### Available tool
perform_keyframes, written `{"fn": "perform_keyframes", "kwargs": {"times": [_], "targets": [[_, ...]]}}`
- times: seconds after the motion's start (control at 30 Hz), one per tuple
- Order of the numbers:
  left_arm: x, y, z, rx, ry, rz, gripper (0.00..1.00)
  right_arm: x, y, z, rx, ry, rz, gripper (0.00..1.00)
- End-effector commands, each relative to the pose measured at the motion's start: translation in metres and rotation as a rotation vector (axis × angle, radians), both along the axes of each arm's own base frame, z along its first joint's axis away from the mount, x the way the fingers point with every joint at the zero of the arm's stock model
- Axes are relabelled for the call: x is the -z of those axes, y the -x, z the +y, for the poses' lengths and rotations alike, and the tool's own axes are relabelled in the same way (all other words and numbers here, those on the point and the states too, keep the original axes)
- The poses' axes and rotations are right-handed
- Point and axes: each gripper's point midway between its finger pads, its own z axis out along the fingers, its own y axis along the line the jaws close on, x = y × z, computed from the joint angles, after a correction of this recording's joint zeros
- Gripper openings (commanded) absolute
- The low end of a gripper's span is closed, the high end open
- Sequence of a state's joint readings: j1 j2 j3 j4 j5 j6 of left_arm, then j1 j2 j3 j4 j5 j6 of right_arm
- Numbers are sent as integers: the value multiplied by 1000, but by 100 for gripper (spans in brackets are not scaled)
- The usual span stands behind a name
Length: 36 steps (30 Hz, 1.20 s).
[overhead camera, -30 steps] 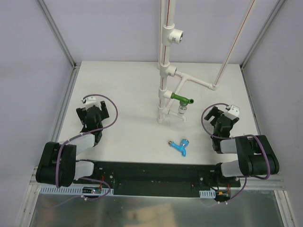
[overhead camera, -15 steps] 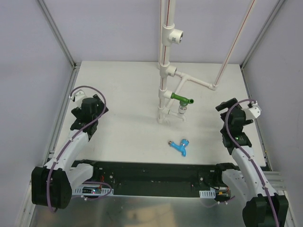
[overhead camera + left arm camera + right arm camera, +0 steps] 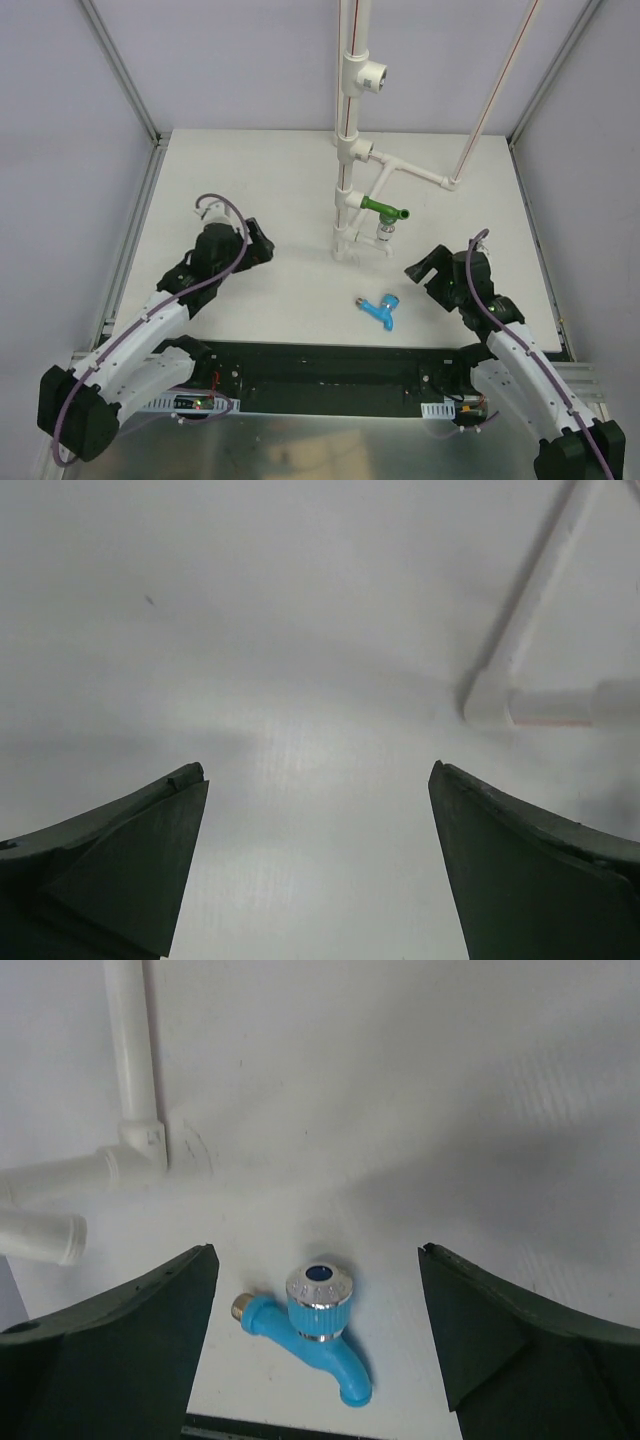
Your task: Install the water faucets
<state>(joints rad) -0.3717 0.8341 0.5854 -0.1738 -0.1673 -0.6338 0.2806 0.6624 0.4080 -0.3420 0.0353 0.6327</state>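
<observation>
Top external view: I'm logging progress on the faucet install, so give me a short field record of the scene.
green faucet: mounted on the white pipe stand
blue faucet: lying loose on the table, not installed
left jaws: open, empty, over bare table
right jaws: open, empty, facing the blue faucet

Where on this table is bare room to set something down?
Bare: the back-left corner of the table, beside the pipe stand; the front strip between the left hand and the blue faucet. Crowded: among the green faucet, blue faucet and right hand.
</observation>
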Motion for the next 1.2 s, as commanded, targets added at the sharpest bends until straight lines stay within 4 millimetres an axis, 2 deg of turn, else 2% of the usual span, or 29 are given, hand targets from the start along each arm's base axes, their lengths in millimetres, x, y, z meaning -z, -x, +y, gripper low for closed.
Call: {"fn": "perform_keyframes", "kwargs": {"times": [0.0,0.07,0.3,0.53,0.83,0.93,1.17], "targets": [[12,20,-44,106,-36,32,98,12,24,21,-65,-51,87,89],[17,25,-49,108,-20,41,98,19,25,18,-49,-22,91,88],[17,38,-75,197,53,43,97,43,29,38,-101,-49,147,85],[23,41,-94,256,103,53,97,50,25,54,-126,-64,153,84],[27,41,-104,287,118,67,97,63,30,64,-134,-56,206,79],[29,41,-105,294,118,76,97,67,34,62,-121,-33,234,73],[31,43,-108,309,119,90,97,75,48,55,-99,30,294,69]]}}
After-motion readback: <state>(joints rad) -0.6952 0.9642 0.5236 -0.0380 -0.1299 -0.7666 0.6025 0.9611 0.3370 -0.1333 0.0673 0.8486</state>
